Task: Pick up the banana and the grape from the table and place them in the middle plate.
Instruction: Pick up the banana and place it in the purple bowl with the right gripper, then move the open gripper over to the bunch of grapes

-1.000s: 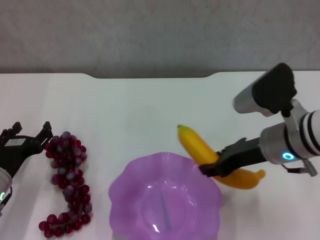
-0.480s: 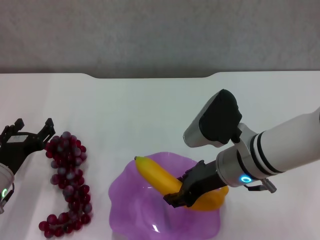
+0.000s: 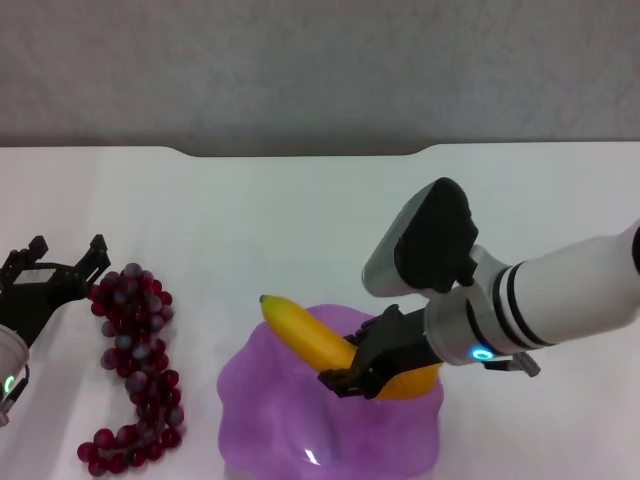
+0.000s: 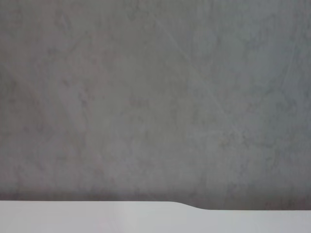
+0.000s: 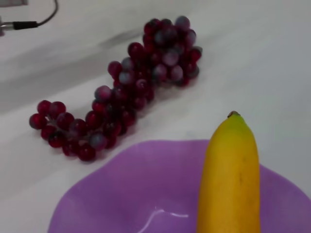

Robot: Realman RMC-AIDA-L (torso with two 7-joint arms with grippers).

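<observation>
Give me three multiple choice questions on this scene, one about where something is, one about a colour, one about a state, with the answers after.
1. Where do the grapes lie?
A. in the plate
B. on the table by the left gripper
C. under the right arm

2. What colour is the plate?
A. purple
B. green
C. white

3. What is the right gripper doing?
A. hanging open
B. holding grapes
C. gripping the banana

Answers: B, they lie on the table beside the left gripper. A, its wavy rim is purple. C, it is shut on the banana over the plate.

The white table point(image 3: 300, 200) carries the grape point(image 3: 135, 365) and the middle plate point(image 3: 262, 400).
</observation>
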